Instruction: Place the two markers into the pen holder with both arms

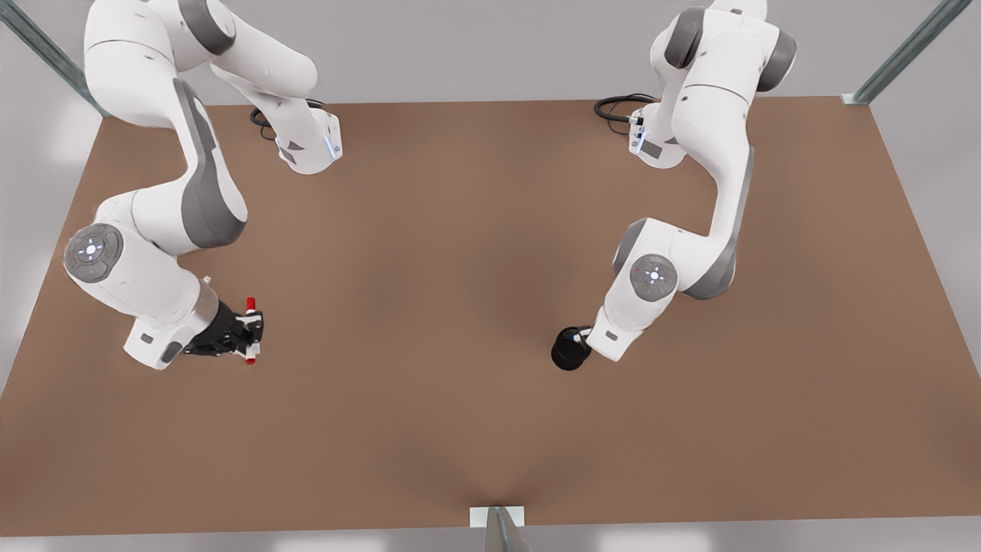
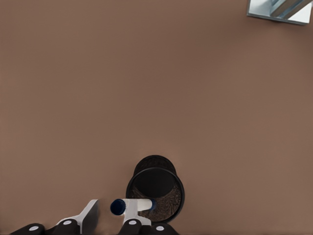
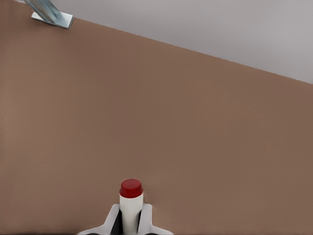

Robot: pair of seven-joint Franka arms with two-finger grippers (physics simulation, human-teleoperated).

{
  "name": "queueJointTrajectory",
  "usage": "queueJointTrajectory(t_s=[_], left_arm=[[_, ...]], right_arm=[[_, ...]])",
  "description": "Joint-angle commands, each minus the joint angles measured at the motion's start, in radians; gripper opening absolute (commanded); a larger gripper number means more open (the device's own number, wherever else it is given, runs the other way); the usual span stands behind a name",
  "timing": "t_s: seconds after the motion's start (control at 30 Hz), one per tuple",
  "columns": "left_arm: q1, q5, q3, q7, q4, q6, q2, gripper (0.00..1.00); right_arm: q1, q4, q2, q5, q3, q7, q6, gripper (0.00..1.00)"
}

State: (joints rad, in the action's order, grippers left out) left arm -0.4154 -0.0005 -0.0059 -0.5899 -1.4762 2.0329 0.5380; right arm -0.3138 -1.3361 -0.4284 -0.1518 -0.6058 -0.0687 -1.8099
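On the front view's right, the black pen holder (image 1: 569, 351) stands on the brown table, with my left gripper (image 1: 587, 336) right over it, mostly hidden under its wrist. In the left wrist view the left gripper (image 2: 111, 209) is open. The dark-blue-capped marker (image 2: 139, 204) lies across one finger, its other dark-blue end over the pen holder (image 2: 179, 188) mouth. On the front view's left, my right gripper (image 1: 247, 334) is shut on the red-capped marker (image 1: 250, 316), low over the table. The right wrist view shows the right gripper (image 3: 130, 216) clamping the marker's (image 3: 131, 195) white barrel.
The brown table (image 1: 460, 268) spans the scene, with a wide bare stretch between the two arms. Black cables (image 1: 617, 107) coil at the arm bases along the far edge. Metal frame posts (image 1: 502, 529) stand at the near edge and the corners.
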Motion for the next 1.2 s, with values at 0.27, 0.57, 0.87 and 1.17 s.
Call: queueJointTrajectory(t_s=[0.27, 0.57, 0.87, 1.17], left_arm=[[0.273, -0.026, 0.003, 0.527, 0.065, -0.437, -0.211, 1.0], [0.297, -0.016, 0.0, 0.581, 0.079, -0.543, -0.319, 1.0], [0.287, -0.021, 0.001, 0.57, 0.077, -0.545, -0.282, 1.0], [0.296, -0.016, 0.004, 0.573, 0.077, -0.543, -0.277, 1.0]], right_arm=[[0.263, 0.035, -0.035, -0.008, -0.04, 0.592, -0.307, 0.25], [0.76, 0.319, -0.291, -0.114, 0.244, 0.645, -0.779, 0.25], [0.952, 0.476, -0.518, -0.112, 0.432, 0.664, -0.996, 0.26], [1.007, 0.497, -0.59, -0.11, 0.471, 0.667, -1.117, 0.26]])
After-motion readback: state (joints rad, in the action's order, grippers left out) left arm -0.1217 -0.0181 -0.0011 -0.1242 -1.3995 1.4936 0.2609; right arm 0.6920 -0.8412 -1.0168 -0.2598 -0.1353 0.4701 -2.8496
